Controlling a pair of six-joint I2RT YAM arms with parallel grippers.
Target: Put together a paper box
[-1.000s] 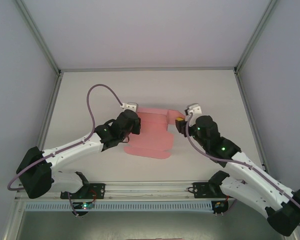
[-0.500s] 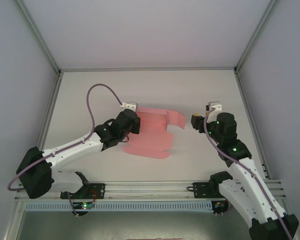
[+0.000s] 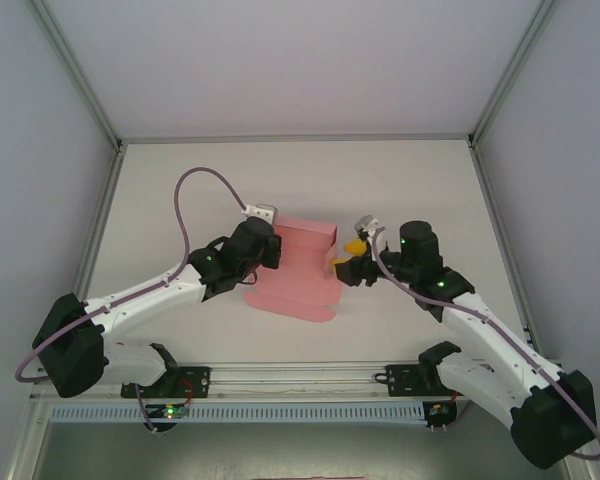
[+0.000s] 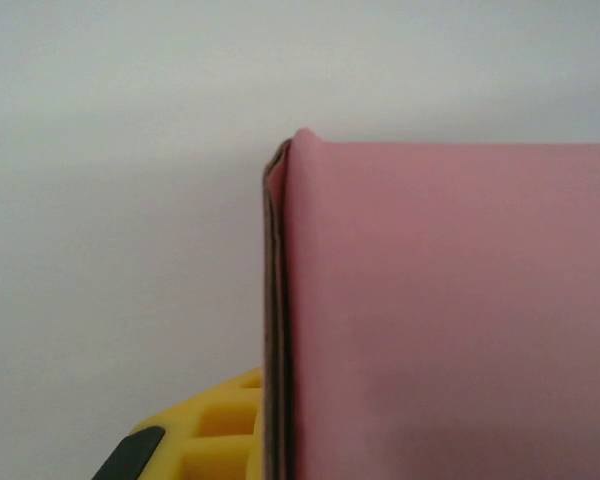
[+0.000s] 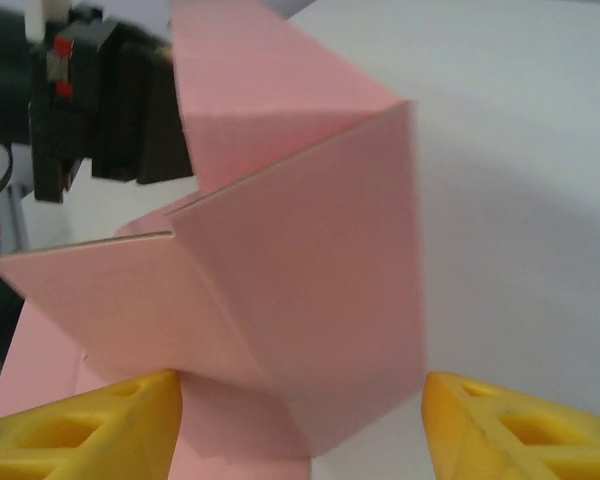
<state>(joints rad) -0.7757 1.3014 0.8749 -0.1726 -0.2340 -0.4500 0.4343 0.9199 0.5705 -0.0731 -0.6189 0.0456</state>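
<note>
Fingers [image 5: 90,425] on your right gripper [image 3: 347,256] are spread wide open, one yellow tip on each side of a standing flap of the paper box [image 3: 300,268], and neither tip looks like it's pinching the card. From the top camera that gripper sits right at the box's right edge, roughly halfway along that side.

The box itself is pink card, only partly folded. Most of it is held up above the white table [image 3: 410,190], with a raised panel along the far side of the box and that flap folded up at the right. In your right wrist view the flap leans a bit, with another creased panel behind it.

Your left gripper [image 3: 268,248] is at the box's left edge, up by its far-left corner. Its wrist camera shows one yellow finger [image 4: 205,440] right against a doubled-over edge of the card, with the pink panel stretching off to the right of it. The other finger is hidden behind the card, so honestly I can't tell if you're clamped on that edge or just touching it.
</note>
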